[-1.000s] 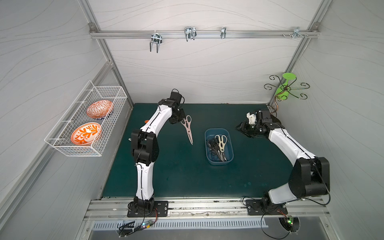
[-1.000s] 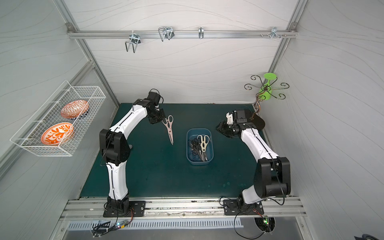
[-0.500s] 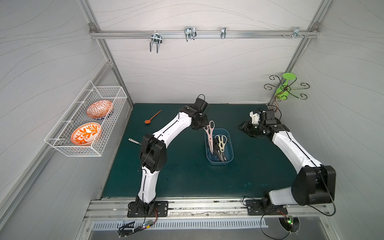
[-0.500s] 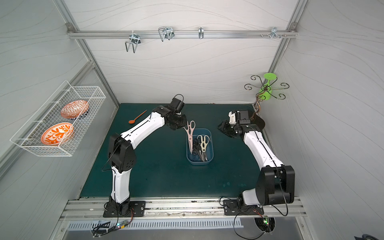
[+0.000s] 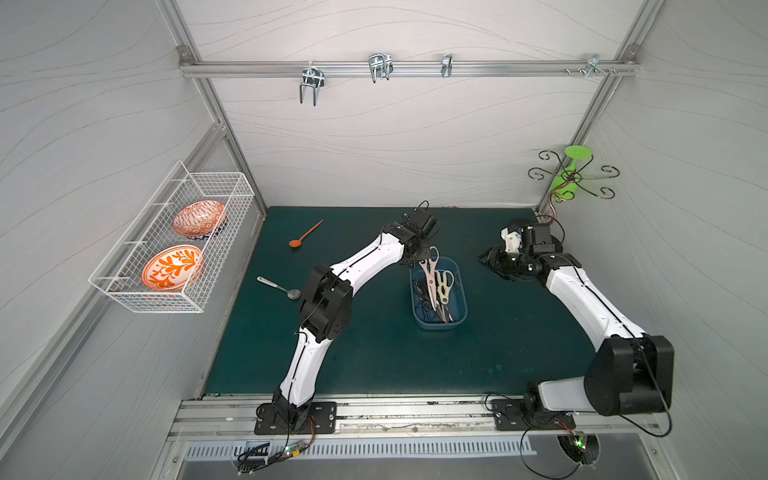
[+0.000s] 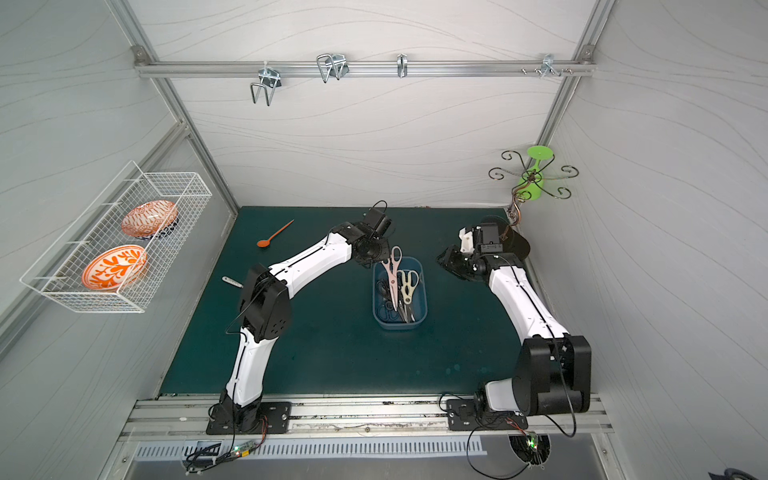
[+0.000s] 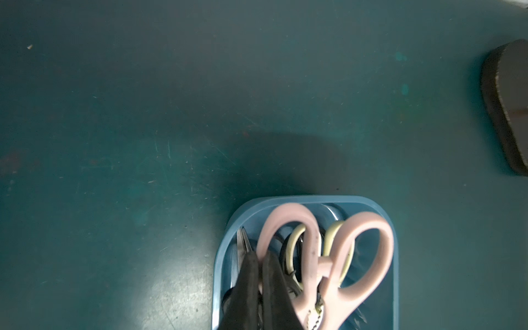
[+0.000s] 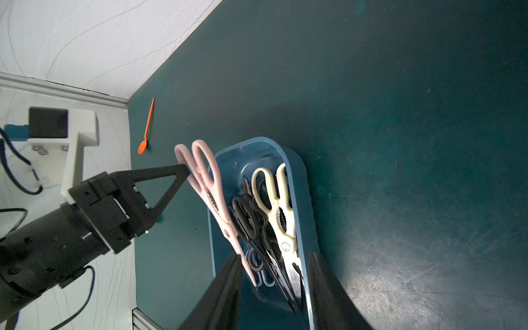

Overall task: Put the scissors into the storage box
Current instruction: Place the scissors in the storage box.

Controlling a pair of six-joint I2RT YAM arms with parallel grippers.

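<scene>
The left gripper (image 8: 183, 171) has arrived, clamped on the pink scissors (image 8: 213, 188) by a smooth oval loop, with the rounded plastic storage box (image 8: 308, 183) beneath it.

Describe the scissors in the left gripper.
On the green mat sits the blue storage box. The pink-handled scissors slant into it, loops raised, pinched by the left gripper. The cream-handled shears and black-handled scissors lie loose inside.
</scene>
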